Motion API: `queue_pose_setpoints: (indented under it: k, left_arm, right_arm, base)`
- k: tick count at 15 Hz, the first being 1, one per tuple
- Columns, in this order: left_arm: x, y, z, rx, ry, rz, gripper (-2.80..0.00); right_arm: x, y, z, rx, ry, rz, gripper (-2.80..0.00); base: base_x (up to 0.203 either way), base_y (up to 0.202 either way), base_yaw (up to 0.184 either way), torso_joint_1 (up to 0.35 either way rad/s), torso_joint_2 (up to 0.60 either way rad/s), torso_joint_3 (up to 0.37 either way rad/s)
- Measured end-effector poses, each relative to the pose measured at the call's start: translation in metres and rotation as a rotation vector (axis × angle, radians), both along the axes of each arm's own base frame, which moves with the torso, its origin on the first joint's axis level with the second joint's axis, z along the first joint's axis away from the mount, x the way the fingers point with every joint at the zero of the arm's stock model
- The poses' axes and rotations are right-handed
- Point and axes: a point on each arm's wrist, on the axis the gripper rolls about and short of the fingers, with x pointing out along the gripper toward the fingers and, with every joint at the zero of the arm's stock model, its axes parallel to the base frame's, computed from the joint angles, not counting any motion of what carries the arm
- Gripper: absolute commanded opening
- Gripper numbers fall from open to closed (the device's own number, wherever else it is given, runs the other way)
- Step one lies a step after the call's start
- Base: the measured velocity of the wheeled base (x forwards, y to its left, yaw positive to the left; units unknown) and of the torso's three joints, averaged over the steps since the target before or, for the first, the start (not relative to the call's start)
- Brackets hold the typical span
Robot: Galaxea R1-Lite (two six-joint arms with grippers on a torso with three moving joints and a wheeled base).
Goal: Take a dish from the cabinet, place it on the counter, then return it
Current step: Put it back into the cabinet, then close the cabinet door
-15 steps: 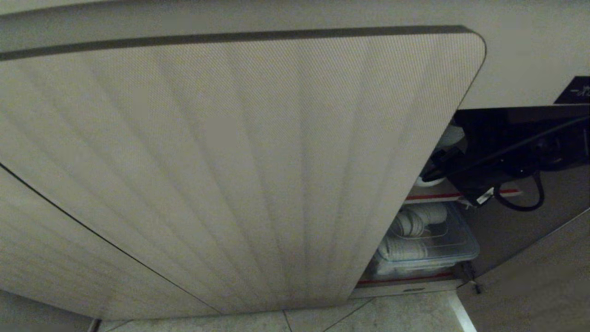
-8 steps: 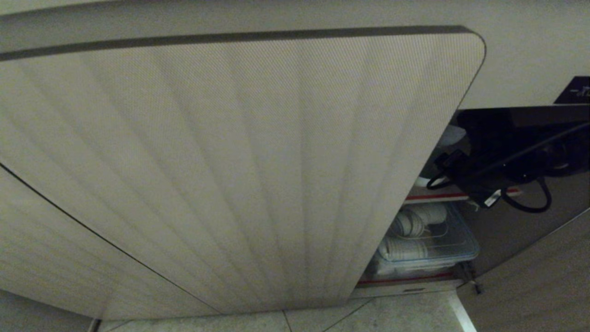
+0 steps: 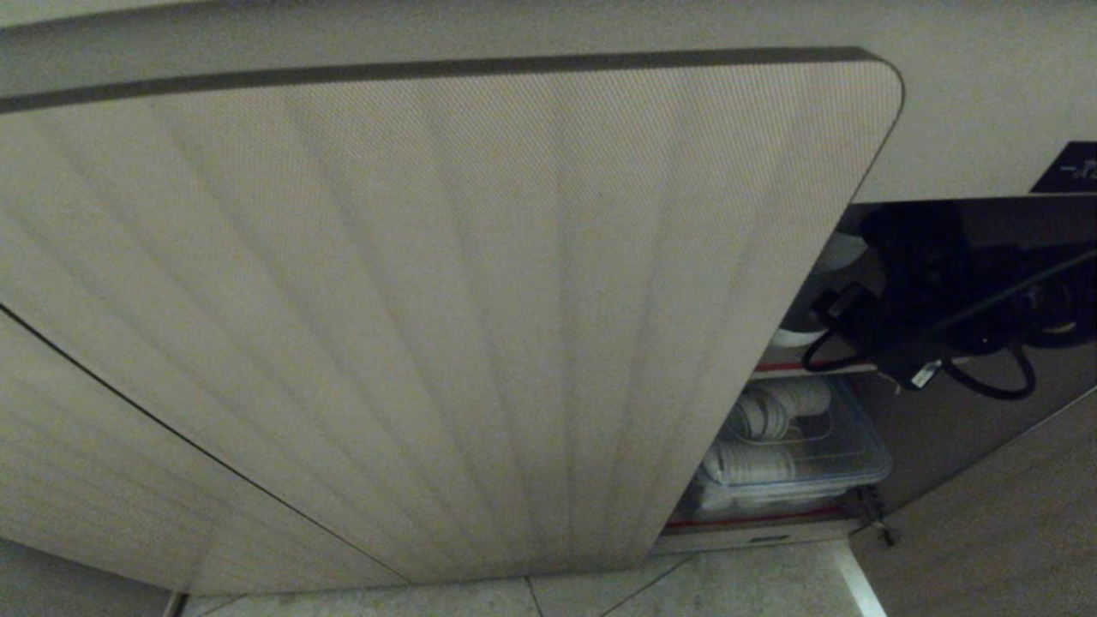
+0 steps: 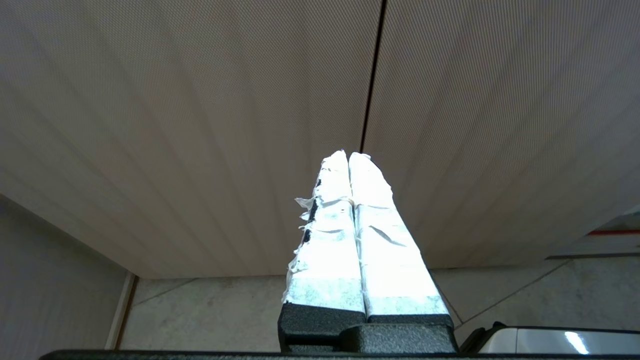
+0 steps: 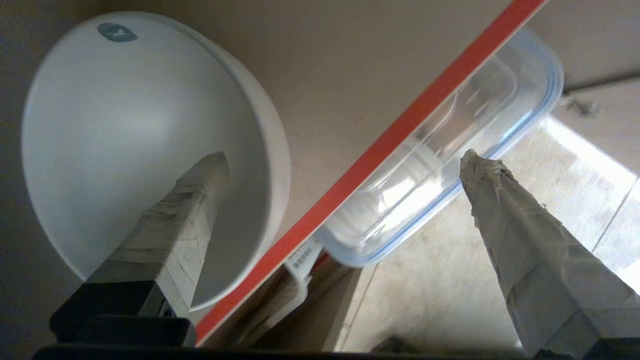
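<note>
A low cabinet (image 3: 446, 326) fills most of the head view, its pale ribbed door closed on the left. To the right the cabinet stands open, showing a dark interior and a brown shelf with a red front edge (image 5: 380, 145). A strip of the counter (image 3: 514, 26) runs along the top. A clear lidded storage box (image 3: 806, 454) holding white items sits on the lower level. The white dish (image 5: 145, 150), a bowl, rests on the upper shelf near its front edge. The right gripper (image 5: 345, 165) reaches into the opening with its taped fingers spread wide and holding nothing; one finger lies over the bowl's hollow, seemingly lining up on its rim. The left gripper (image 4: 348, 160) is idle facing the closed doors, fingers pressed together and empty.
</note>
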Motion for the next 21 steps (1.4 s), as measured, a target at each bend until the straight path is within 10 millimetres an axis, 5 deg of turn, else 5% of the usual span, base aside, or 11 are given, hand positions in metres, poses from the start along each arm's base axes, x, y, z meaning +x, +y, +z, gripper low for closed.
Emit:
queue_pose_setpoints:
  k: [21]
  left_arm:
    - [0.000, 0.000, 0.000, 0.000, 0.000, 0.000, -2.80]
  right_arm:
    - [-0.022, -0.007, -0.005, -0.222, -0.198, 0.093, 0.00]
  base:
    - [0.000, 0.000, 0.000, 0.000, 0.00, 0.000]
